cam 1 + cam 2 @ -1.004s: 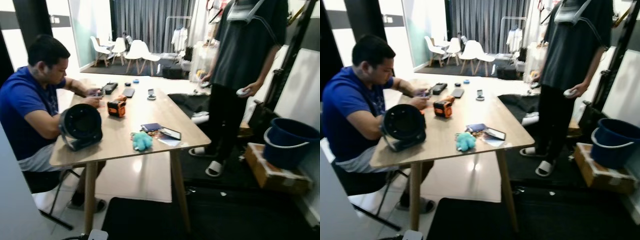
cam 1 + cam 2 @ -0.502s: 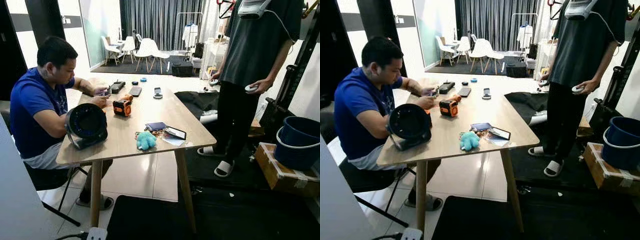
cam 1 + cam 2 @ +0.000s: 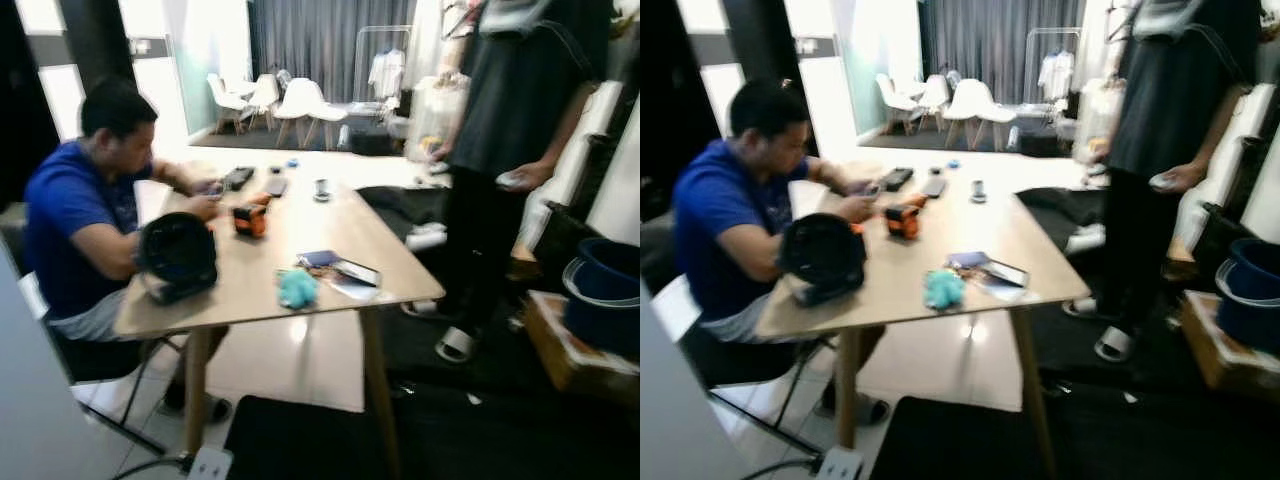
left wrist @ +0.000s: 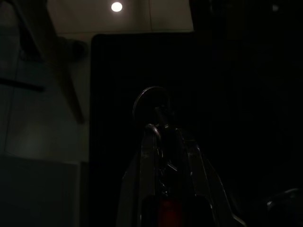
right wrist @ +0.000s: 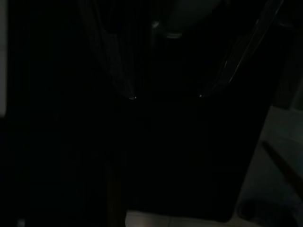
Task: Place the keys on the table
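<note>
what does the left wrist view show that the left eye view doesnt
Left wrist view: the left pincer shut on the keys, in deep shade. Left eye view: the wooden table with a teal plush toy on it, a seated person and a standing person beside it. Shared: the black mat on the pale floor in front of the table.
</note>
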Controlling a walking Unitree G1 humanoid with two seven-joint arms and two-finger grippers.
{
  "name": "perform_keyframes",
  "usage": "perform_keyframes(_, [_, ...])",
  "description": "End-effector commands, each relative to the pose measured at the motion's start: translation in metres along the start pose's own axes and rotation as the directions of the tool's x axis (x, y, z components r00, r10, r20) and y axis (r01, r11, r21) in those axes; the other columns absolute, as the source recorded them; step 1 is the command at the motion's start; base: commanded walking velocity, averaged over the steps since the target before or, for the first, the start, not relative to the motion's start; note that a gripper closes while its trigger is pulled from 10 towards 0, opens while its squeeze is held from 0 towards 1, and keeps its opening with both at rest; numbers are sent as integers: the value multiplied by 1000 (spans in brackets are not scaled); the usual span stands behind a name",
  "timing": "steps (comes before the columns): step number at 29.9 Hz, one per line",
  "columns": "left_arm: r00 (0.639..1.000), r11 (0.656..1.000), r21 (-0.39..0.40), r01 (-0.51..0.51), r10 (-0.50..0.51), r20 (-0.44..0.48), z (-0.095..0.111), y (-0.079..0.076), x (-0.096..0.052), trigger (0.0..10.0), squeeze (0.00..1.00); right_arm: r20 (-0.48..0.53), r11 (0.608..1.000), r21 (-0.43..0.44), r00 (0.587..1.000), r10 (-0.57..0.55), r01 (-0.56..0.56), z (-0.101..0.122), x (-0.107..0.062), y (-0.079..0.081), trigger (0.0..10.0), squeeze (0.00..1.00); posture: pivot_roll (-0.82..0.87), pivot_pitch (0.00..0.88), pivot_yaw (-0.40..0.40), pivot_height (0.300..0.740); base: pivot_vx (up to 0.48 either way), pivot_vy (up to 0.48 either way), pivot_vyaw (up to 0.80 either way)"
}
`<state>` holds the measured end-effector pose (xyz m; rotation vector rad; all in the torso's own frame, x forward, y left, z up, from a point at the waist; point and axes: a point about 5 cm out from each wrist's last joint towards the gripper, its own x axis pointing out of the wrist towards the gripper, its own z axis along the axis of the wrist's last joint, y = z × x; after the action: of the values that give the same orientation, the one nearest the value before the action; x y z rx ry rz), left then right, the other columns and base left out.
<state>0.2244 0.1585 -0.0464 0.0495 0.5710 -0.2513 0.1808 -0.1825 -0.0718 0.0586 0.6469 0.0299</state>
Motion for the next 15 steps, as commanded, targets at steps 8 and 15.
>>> perform_keyframes(8, [1000, 1000, 2, -3, 3, -26, -7, 7, -5, 10000, 0, 1, 1000, 14, 1000, 19, -19, 0, 2, 9, 10000, 0, 61, 23, 25, 740, 405, 0, 0])
perform_keyframes(15, [1000, 1000, 4, 4, -4, -21, -8, 8, -6, 10000, 0, 2, 1000, 13, 1000, 19, -19, 0, 2, 9, 10000, 0, 60, 22, 26, 740, 270, 0, 0])
